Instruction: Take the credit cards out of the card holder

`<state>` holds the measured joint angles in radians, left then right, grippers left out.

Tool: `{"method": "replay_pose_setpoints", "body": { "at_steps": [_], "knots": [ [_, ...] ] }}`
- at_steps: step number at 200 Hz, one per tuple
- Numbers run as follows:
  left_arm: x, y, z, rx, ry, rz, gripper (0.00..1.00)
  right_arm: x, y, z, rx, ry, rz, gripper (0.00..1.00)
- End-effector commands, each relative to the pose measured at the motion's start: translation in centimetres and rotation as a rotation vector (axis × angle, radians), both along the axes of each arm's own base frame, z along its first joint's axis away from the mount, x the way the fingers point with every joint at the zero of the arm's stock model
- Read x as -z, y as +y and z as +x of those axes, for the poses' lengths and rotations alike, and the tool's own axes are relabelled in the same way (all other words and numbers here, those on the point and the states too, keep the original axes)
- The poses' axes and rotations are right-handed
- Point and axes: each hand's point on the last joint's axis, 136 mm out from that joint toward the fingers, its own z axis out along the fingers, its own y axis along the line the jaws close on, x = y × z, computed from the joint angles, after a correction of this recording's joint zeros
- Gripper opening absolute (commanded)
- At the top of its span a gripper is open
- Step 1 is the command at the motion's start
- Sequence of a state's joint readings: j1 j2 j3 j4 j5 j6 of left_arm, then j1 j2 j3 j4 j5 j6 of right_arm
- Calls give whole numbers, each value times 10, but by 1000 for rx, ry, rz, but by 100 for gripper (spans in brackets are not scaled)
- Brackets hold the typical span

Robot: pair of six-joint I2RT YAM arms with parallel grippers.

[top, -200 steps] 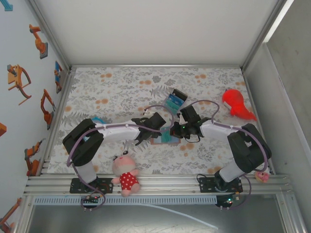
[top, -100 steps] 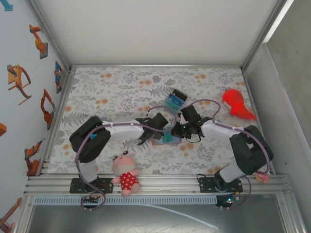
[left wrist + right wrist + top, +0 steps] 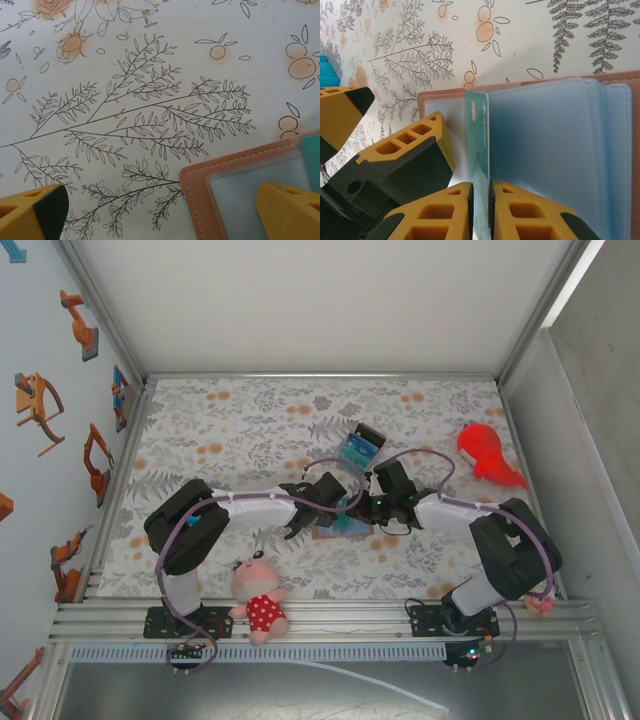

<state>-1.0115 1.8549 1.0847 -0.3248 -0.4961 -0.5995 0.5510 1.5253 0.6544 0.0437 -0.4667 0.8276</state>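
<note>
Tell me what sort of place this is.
Probably a robot lab test cell: left arm and right arm bolted to an aluminium rail, robot stickers on the white wall, a plush doll at the floral table edge.

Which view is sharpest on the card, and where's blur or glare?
Right wrist: teal card and card holder crisp, soft even light, no glare. Left wrist: tablecloth print and holder stitching sharp, flat light. Top external: evenly lit, holder tiny, detail lost.
</note>
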Motion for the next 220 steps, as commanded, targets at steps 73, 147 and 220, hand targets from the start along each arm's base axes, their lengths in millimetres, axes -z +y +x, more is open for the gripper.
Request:
{"method": "replay_pose_setpoints", "body": {
  "at_steps": [73,147,220],
  "knots": [
    [19,8,-9,-19,49,-5,97,12,5,9,18,-7,14,4],
    [20,29,3,-35,24,-10,97,-8,-28,8,30,-84,-182,0],
    [-1,33,12,-26,-21,-4,97,-62,-40,27,-86,-266,-337,0]
  ]
}}
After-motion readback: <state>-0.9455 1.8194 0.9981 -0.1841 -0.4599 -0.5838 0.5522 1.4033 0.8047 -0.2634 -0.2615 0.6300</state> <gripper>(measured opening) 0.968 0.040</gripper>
